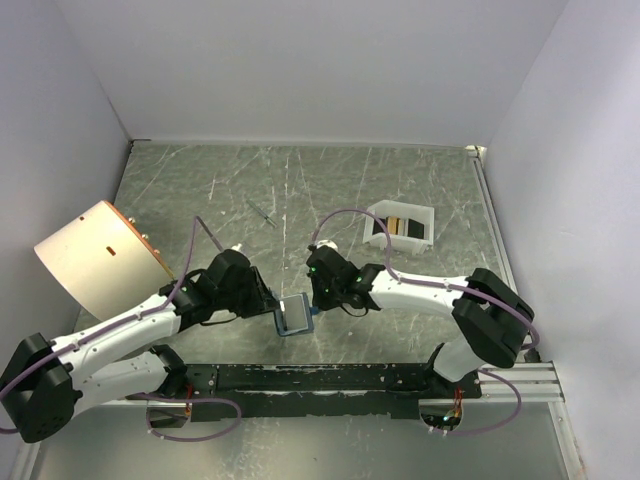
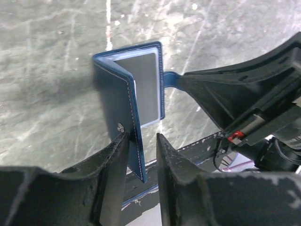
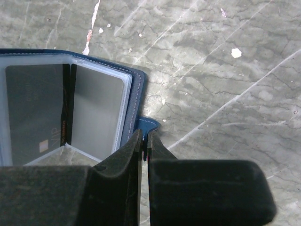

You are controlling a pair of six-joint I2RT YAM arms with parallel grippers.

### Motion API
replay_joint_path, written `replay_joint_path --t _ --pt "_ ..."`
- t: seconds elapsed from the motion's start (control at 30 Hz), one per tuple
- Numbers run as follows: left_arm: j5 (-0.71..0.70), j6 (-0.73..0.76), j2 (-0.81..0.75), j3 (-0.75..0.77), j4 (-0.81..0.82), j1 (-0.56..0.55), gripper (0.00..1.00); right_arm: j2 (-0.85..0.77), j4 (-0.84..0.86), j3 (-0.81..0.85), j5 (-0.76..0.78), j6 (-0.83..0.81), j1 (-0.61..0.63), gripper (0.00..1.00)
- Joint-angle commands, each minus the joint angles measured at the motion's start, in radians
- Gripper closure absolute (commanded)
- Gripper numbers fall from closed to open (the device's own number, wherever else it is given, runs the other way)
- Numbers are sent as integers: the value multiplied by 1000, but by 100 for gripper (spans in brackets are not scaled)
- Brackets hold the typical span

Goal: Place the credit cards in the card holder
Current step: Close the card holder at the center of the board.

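The card holder appears held clear of the surface a little below the middle of the top view, spread open between the two arms. The left hand is opening at the lower edge of the dark blue cover, which sits loose between its fingers. The right hand is all but closed, pinching the snap tab at the holder's three o'clock side in the left wrist view. A dark card with a chip sits in one clear sleeve. The sleeve beside it shows only plain grey. More credit cards, dark and gold, lie in the white tray at about two o'clock from the holder.

The step in hand looks like presenting an open sleeve for the next card. Doing it well probably needs a firm left grip so the cover cannot twist. The pull on the tab should be gentle, just enough to fan the sleeves. The right hand would have to let go to fetch a card, and the holder may then swing shut.
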Motion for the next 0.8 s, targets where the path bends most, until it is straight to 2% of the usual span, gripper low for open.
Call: replay_joint_path --t 0.0,0.17,0.3,0.77 --pt "98 8 13 -22 153 1 58 -25 25 -19 -15 16 3 100" --pt "160 2 54 -39 267 1 53 -42 30 -27 -7 22 2 100" --pt "188 -2 107 -50 341 2 54 -55 35 -38 -3 33 2 100" --pt "171 27 163 -27 354 1 53 -78 20 -37 12 37 1 100"
